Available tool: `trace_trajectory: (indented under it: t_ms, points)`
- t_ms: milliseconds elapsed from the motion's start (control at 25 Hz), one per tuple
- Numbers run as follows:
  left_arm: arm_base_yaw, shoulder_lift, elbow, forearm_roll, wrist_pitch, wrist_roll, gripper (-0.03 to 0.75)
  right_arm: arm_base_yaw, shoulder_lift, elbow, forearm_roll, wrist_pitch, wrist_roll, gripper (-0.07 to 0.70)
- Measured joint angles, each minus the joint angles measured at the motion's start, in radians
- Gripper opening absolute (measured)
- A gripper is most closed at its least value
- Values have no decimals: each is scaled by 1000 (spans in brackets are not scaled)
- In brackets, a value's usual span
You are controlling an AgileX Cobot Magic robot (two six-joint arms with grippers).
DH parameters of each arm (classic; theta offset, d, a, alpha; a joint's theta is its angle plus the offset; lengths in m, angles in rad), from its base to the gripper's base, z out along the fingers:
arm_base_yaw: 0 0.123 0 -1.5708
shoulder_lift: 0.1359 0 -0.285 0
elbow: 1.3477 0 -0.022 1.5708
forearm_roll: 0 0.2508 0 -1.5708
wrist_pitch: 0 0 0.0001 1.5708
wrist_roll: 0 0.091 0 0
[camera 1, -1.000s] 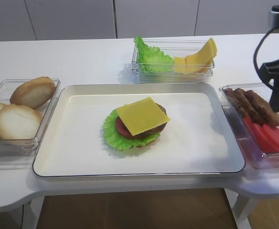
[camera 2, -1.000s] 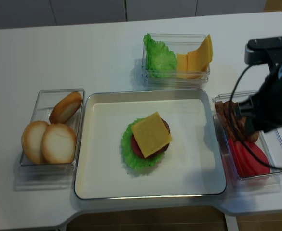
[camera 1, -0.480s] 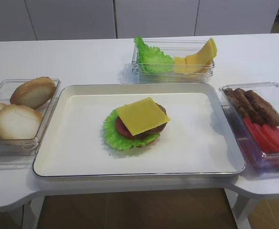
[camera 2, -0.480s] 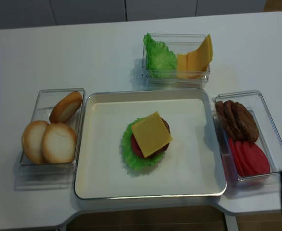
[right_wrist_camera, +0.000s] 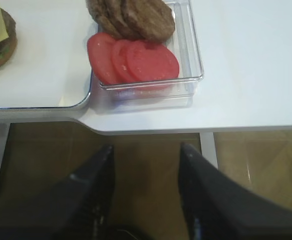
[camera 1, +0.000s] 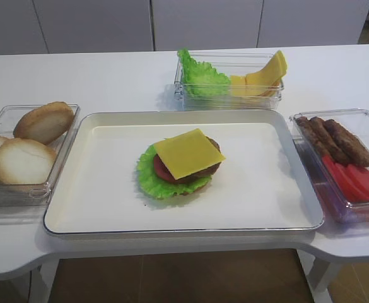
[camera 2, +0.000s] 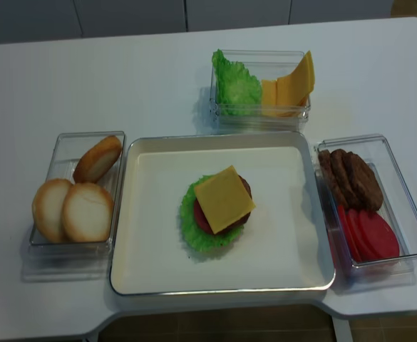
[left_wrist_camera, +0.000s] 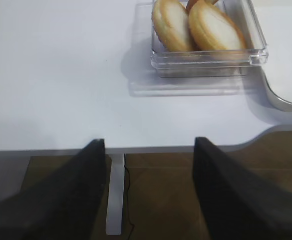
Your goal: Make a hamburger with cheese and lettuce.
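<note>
the hamburger [camera 1: 181,165] sits near the middle of the white tray [camera 1: 96,202], which lies on the white table [camera 1: 108,79]. the cheese [camera 1: 188,153] lies flat on top of the stack, one corner pointing toward the back of the table, and it overhangs the brown patty [camera 1: 209,165] beneath. a red tomato slice [camera 1: 161,169] shows under the patty on the left side. the lettuce [camera 1: 151,183] spreads out below that, its frilly edge showing mostly at the left and front, and a thin edge of bun shows at the very bottom of the stack.

behind the tray stands a clear box [camera 1: 229,81] with more green leaves [camera 1: 200,77] on its left and a leaning pile of yellow slices [camera 1: 260,77] on its right. left of the tray, a clear box [camera 2: 73,199] holds three pale bun halves [camera 2: 87,211]. right of the tray, another clear box [camera 2: 373,199] holds brown patties [camera 2: 352,178] at the back and red tomato slices [camera 2: 368,234] at the front.

neither arm shows in the two high views. in the right wrist view the right gripper [right_wrist_camera: 145,195] hangs below the table's front edge, near the box of tomato slices, with its two dark fingers [right_wrist_camera: 93,192] spread apart and nothing between them. in the left wrist view the left gripper [left_wrist_camera: 148,187] hangs off the front edge near the bun box, its fingers [left_wrist_camera: 78,190] set wide apart and holding nothing.
</note>
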Motion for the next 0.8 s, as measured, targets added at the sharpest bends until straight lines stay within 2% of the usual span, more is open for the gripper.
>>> trace_trajectory:
  t_ms: [240, 520, 800]
  points:
    - [0, 0, 0, 0, 0, 0, 416, 0, -121, 22, 59, 4, -7, 364]
    - [0, 0, 0, 0, 0, 0, 416, 0, -269, 121, 132, 10, -20, 438]
    - [0, 0, 0, 0, 0, 0, 416, 0, -347, 200, 131, 15, -154, 463]
